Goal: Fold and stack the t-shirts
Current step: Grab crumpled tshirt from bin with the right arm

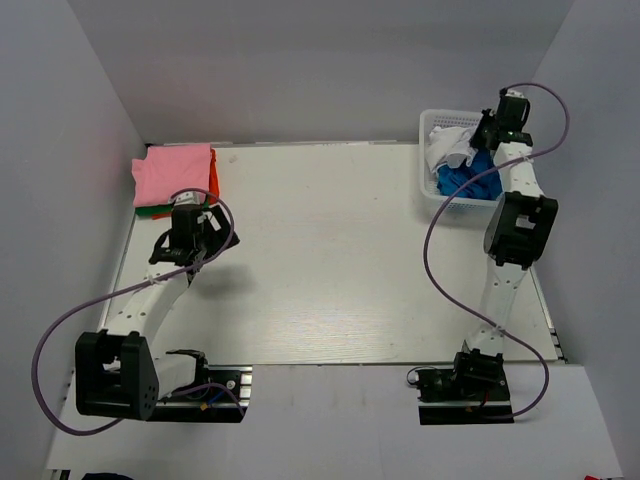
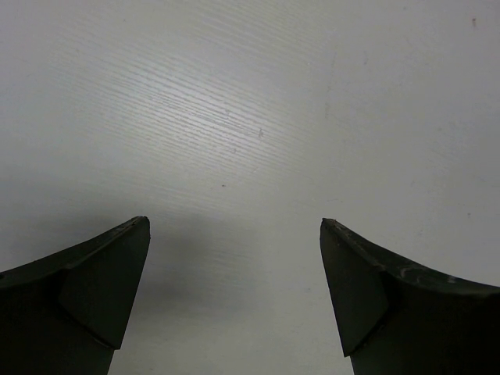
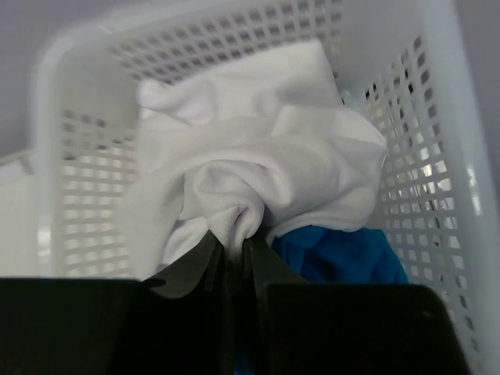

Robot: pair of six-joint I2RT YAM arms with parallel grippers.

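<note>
In the right wrist view you see the white t-shirt (image 3: 258,156) as a crumpled, soft mound inside the white plastic lattice basket (image 3: 422,156). Its cloth is drawn into rounded folds that converge toward the camera, and in this bunched state no long axis can be told. The right gripper (image 3: 230,242) has its dark fingers drawn narrow, pinching a gathered fold at the near edge of the mound. The bright blue t-shirt (image 3: 344,254) lies beneath and to the right, equally rumpled, touching the white one. The basket stands at the far right corner of the table (image 1: 330,260). At the far left corner you find the folded pile: the pink shirt (image 1: 175,172) lies flat and roughly square on top, with the orange-red shirt (image 1: 214,185) showing at its right edge and the green shirt (image 1: 150,212) at the near edge. The left gripper (image 2: 234,226) hangs just near of the pile, jaws wide, over bare, faintly grained tabletop.
</note>
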